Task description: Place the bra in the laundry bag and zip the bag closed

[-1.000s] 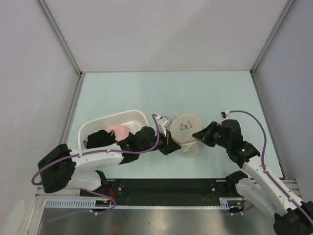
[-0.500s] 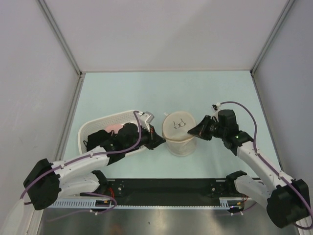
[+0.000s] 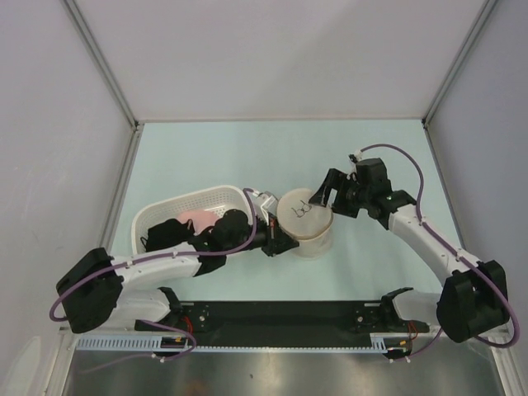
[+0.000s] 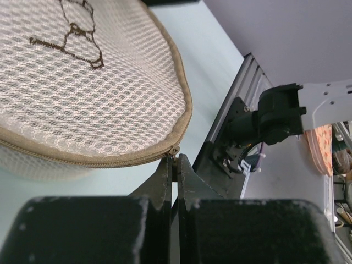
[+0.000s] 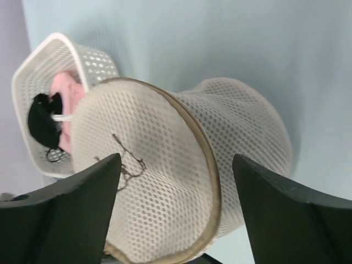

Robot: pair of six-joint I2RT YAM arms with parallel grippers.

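The laundry bag (image 3: 305, 216) stands mid-table, a round cream mesh pouch with a tan zip rim and a dark logo on its lid. My left gripper (image 3: 279, 241) is at the bag's left rim. In the left wrist view its jaws (image 4: 176, 162) are shut on the small zip pull (image 4: 175, 150) at the edge of the bag (image 4: 82, 93). My right gripper (image 3: 326, 191) hovers open at the bag's upper right. In the right wrist view its fingers straddle the bag (image 5: 154, 181) without touching it. The bra is out of view.
A white perforated basket (image 3: 206, 198) lies left of the bag, under my left arm. It holds a pink garment (image 3: 198, 219) and a dark cloth (image 3: 165, 233). Grey walls enclose the table on three sides.
My right gripper has opened, let go of the bag's rim and moved further out. My left gripper drew left, then returned to the bag's left rim.
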